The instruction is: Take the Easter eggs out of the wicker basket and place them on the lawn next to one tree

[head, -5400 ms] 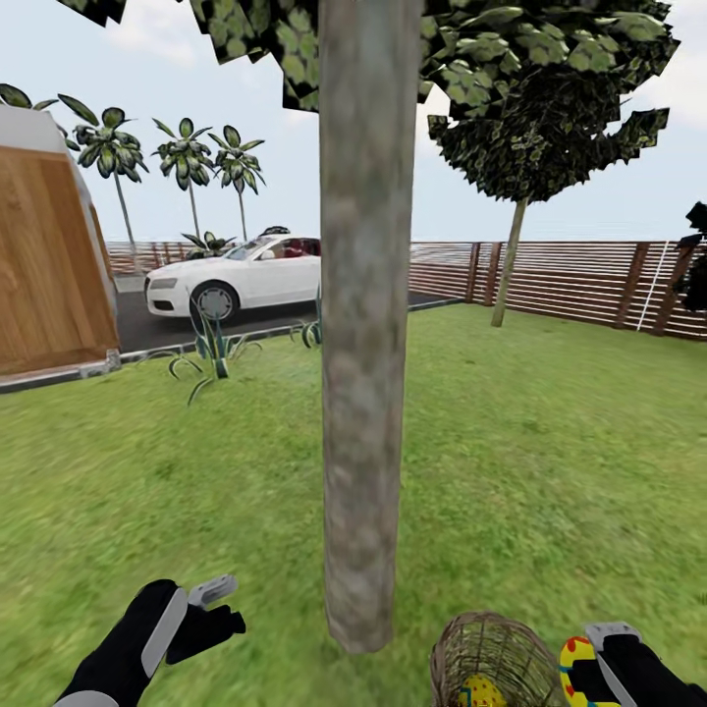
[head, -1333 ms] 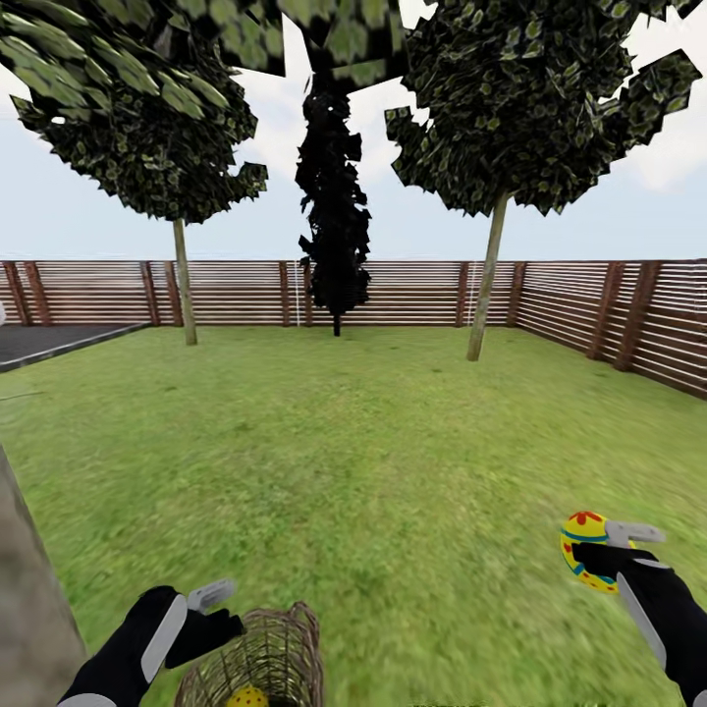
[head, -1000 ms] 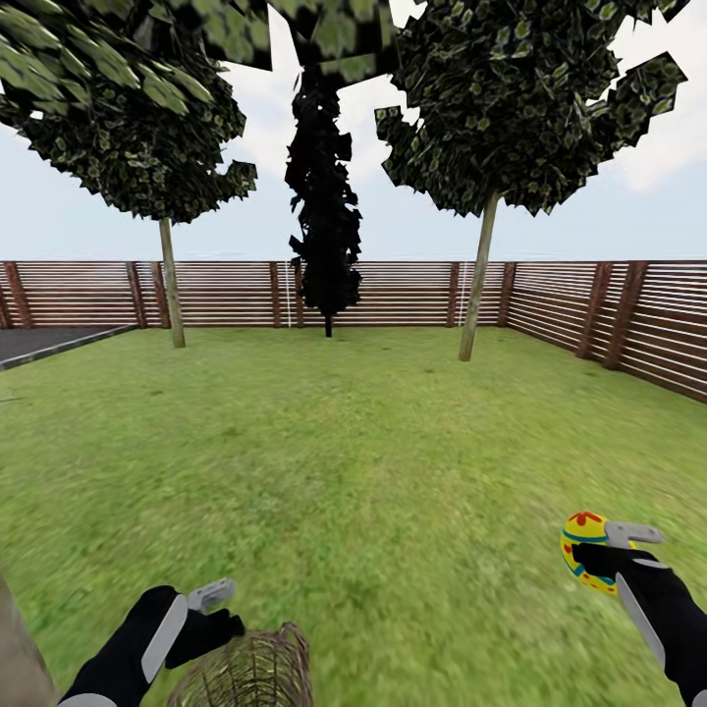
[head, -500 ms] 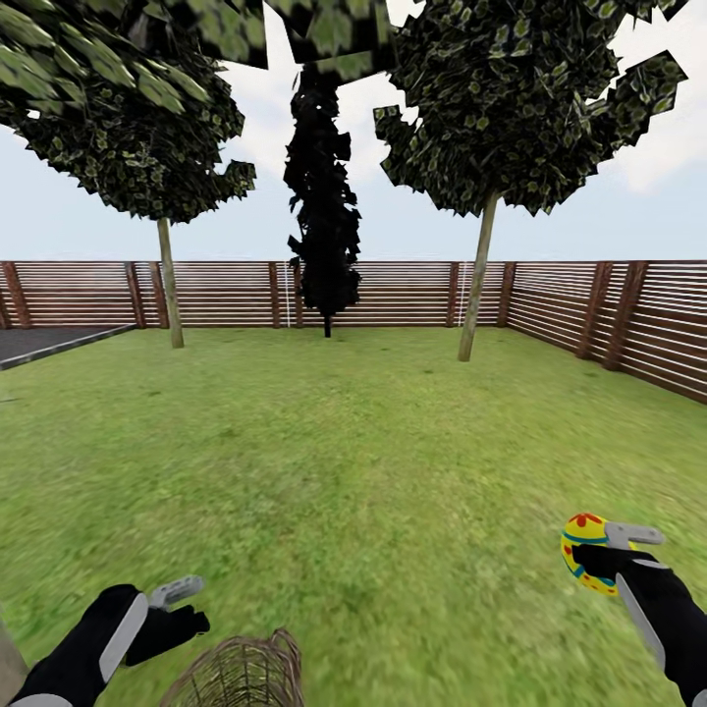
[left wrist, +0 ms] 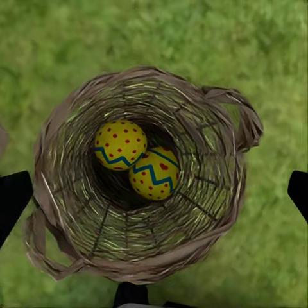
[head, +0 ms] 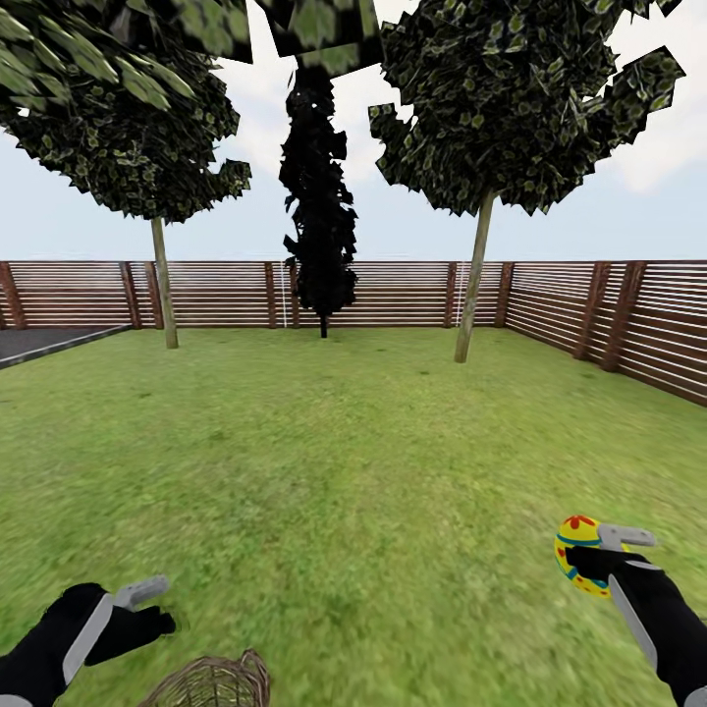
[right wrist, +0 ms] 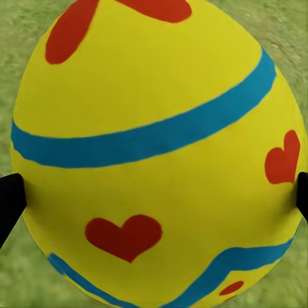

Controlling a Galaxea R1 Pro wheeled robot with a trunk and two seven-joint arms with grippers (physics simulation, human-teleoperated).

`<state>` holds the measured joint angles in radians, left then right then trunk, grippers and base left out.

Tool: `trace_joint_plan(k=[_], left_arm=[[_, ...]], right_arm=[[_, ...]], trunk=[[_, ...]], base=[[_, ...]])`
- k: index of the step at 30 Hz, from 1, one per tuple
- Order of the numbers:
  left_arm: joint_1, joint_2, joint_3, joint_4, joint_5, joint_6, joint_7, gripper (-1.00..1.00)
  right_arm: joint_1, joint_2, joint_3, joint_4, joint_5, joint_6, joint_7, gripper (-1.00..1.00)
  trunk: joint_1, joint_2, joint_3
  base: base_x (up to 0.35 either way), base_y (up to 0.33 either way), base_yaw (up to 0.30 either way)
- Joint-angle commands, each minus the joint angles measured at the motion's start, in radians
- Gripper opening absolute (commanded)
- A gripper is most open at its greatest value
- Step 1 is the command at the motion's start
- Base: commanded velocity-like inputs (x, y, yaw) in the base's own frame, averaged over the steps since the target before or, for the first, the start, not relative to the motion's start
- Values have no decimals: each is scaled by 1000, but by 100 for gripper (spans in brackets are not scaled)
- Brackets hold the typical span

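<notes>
The wicker basket (left wrist: 138,256) stands on the lawn (head: 353,442) at the bottom edge of the head view (head: 211,682). Two yellow Easter eggs lie in it, one with red dots and a zigzag (left wrist: 120,144), the other beside it (left wrist: 154,173). My left gripper (head: 147,604) hangs open over the basket, its fingers (left wrist: 13,202) wide of the rim. My right gripper (head: 589,555) is shut on the third egg (head: 577,550), yellow with teal bands and red hearts (right wrist: 154,154), held above the grass at the right. The thick-trunked tree's trunk is out of view.
Two thin-trunked trees (head: 162,295) (head: 473,285) and a dark cypress (head: 319,226) stand far ahead by the brown slatted fence (head: 393,293), which also runs down the right side (head: 648,324). A dark paved strip (head: 49,342) lies far left. Open grass stretches ahead.
My left arm has moved left, over the basket. The view has turned slightly, so the basket and trees have shifted. The right gripper still holds its egg.
</notes>
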<state>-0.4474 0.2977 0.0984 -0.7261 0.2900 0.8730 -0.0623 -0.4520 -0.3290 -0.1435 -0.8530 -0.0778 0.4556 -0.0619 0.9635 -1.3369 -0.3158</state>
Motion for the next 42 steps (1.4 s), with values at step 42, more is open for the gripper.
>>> trace_joint_plan(k=[42], left_arm=[[0, 8, -2, 6, -6, 4, -7, 100]], right_arm=[[-1, 11, 1, 2, -7, 3, -6, -100]], trunk=[[123, -225, -102]], base=[[0, 0, 0]])
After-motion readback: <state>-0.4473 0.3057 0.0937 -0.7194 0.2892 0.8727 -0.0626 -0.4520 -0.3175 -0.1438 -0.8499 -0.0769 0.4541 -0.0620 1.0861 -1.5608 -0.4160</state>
